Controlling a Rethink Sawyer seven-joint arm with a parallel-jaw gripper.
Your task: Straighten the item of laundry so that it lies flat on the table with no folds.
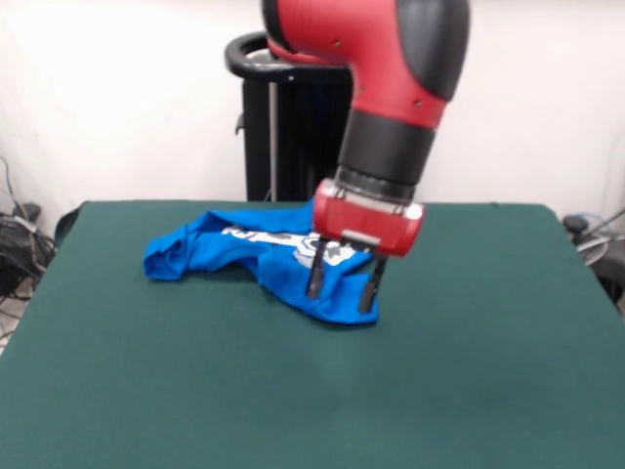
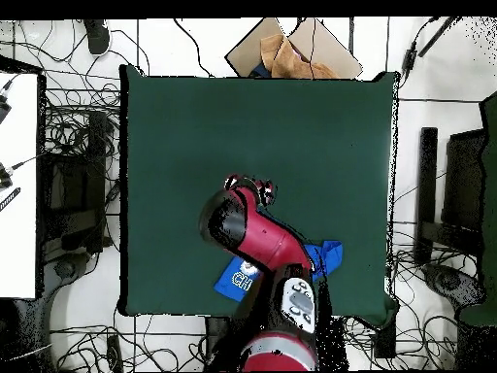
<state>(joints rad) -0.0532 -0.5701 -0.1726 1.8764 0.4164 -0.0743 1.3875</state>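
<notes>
Front view shows the gripper (image 1: 342, 283) above the bare table on the near side of the item of laundry (image 1: 264, 257), its two dark fingers (image 1: 316, 270) spread apart and pointing down, in the air in front of the blue cloth; the tips neither press the fabric nor straddle it, and nothing looks lifted. The shirt lies crumpled toward the far side of the table (image 1: 195, 391), near the middle of that edge, with most of the green cloth in front of it bare. Its long axis runs across the picture, from a bunched end at the picture's left to a heaped, pointed end behind the gripper at the right; white lettering shows on the upper face, partly folded over. In the overhead view the arm covers most of the garment, and only blue patches show on either side of it. My reading is that the step in hand is taking hold of the folded-under corner. The next move would call for reaching that fold, closing on it and drawing it outward, away from the bunched end, to open the creases
</notes>
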